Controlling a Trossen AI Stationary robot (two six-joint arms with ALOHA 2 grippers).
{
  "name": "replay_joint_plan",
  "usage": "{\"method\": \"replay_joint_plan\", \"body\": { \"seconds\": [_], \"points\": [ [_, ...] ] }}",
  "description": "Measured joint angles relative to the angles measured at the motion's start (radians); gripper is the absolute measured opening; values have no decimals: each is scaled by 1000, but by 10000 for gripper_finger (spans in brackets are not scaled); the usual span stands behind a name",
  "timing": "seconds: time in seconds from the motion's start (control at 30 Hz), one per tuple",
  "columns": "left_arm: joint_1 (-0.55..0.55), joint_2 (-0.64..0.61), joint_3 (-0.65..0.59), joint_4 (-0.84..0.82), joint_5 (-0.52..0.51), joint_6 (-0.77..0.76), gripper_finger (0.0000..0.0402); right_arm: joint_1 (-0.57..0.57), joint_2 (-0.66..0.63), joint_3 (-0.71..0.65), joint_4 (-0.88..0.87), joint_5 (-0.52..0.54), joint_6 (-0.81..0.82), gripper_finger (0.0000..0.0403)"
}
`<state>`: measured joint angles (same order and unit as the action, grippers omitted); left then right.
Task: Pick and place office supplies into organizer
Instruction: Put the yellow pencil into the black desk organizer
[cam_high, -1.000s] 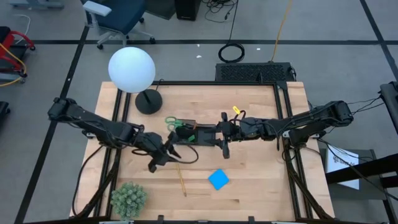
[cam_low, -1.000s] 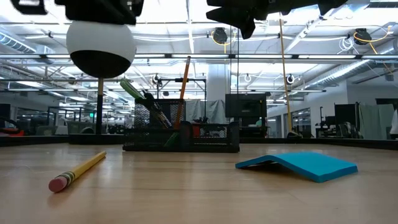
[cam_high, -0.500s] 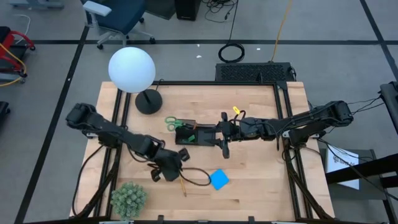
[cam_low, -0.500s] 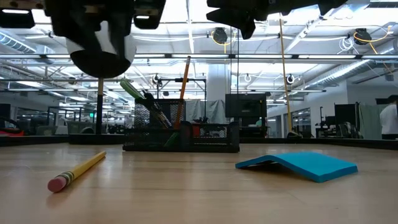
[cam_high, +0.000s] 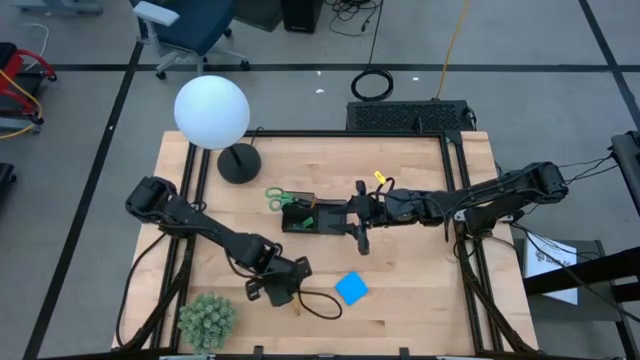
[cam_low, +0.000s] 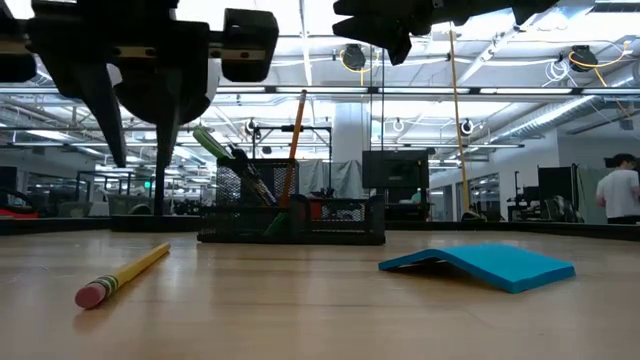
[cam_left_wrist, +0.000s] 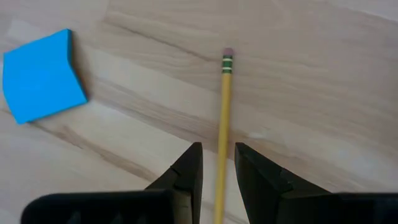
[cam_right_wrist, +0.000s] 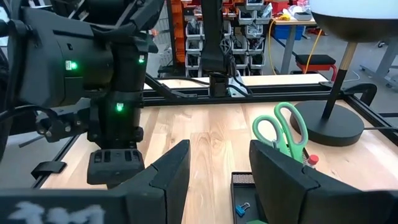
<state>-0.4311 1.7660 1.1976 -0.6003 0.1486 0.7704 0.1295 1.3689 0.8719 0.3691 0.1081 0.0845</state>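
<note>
A yellow pencil (cam_left_wrist: 224, 106) lies flat on the table near its front edge, its eraser end (cam_low: 92, 294) toward the low camera. My left gripper (cam_left_wrist: 214, 155) hangs open above it, pointing steeply down, one finger on each side without touching. The blue pad (cam_high: 350, 288) lies just right of it. The black organizer (cam_high: 312, 216) stands mid-table and holds green-handled scissors (cam_right_wrist: 280, 130), an orange pencil (cam_low: 297, 130) and dark pens. My right gripper (cam_high: 340, 215) hovers open and level above the organizer's right end, with nothing between its fingers.
A white globe lamp (cam_high: 211, 112) on a round black base (cam_high: 238, 163) stands at the far left. A spiky green plant ball (cam_high: 207, 320) sits at the near left corner. A dark cable loop (cam_high: 322, 306) hangs from the left arm beside the pad.
My left gripper has swung from beside the organizer toward the table's near edge and a little to the right. It has come down and tipped to point steeply down over the yellow pencil. The pencil and pad lie where they were.
</note>
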Motion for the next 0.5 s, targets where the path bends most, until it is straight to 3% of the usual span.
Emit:
{"method": "replay_joint_plan", "body": {
  "seconds": [0.5],
  "points": [
    [0, 2, -1, 21, -17, 37, 88, 0, 0, 0, 0, 0, 0, 155]
  ]
}}
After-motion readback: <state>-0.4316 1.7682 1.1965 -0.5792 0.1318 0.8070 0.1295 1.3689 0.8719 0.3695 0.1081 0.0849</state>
